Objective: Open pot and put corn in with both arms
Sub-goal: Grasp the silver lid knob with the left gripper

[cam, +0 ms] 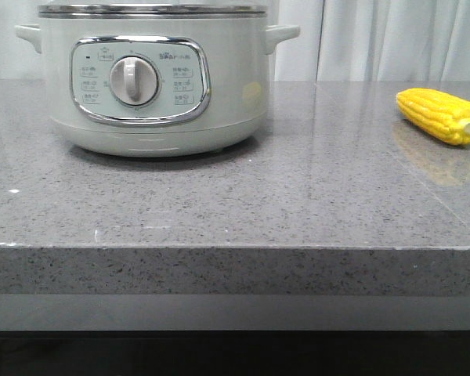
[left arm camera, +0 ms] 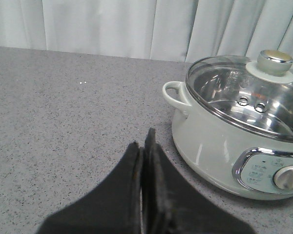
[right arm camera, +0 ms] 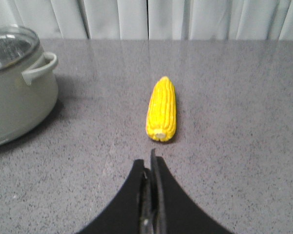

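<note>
Both pincers, left (left arm camera: pixel 145 146) and right (right arm camera: pixel 150 163), hover pressed together and empty over the speckled grey stone desk (cam: pixel 298 204), each facing its job: the lidded pale grey-green round cooker pot (cam: pixel 153 78) on the left, the yellow corn cob (cam: pixel 441 115) well apart on the right.

Pot (cam: pixel 153 78): lid top cut off by upper edge in front view; panel lettering (cam: pixel 90 82) beside dial too small to read. Both arms out of front view. Pot's far side cropped in both wrist views.
</note>
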You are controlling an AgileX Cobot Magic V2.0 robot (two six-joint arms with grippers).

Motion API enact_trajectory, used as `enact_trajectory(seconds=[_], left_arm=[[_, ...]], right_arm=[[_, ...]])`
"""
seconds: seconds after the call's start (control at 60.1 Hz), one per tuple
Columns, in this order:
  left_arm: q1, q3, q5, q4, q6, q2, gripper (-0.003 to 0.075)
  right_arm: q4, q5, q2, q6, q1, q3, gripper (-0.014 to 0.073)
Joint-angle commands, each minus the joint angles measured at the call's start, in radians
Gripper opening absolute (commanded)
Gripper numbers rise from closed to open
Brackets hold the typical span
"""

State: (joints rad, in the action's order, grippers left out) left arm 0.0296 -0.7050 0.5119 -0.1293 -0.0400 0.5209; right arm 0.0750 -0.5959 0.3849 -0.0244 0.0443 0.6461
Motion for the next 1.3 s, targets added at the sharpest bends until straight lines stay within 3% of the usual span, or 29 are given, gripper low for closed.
enact_trajectory(seconds=[0.0,0.1,0.166,0.249,0.333,0.432,0.832,1.281], left_arm=[[0.000,-0.031,-0.076,-0.001,0.001,0.023,-0.0020],[0.000,-0.031,-0.082,0.025,0.001,0.034,-0.0013],[0.000,-0.031,-0.084,0.050,0.001,0.037,0.0046],[0.000,-0.031,-0.091,0.060,0.001,0.037,0.0183],[0.000,-0.031,-0.102,0.060,0.001,0.037,0.0382],[0.011,-0.031,-0.120,0.055,0.001,0.039,0.0507],[0.263,-0.084,-0.258,0.030,0.001,0.206,0.0514],[0.430,-0.390,-0.402,0.019,0.001,0.643,0.0514]], right_arm=[[-0.010,0.046,0.026,0.006,-0.002,0.029,-0.0066],[-0.010,0.019,0.033,0.006,-0.002,0.029,-0.0046],[-0.010,0.001,0.034,0.006,-0.002,0.029,0.0034],[-0.010,-0.010,0.034,0.006,-0.002,0.029,0.0210],[-0.010,-0.011,0.034,0.006,-0.002,0.029,0.0411],[-0.010,-0.010,0.034,0.006,-0.002,0.029,0.0544],[0.005,-0.009,0.034,0.006,-0.002,0.029,0.0559],[0.005,0.006,0.034,0.006,-0.002,0.029,0.0559]])
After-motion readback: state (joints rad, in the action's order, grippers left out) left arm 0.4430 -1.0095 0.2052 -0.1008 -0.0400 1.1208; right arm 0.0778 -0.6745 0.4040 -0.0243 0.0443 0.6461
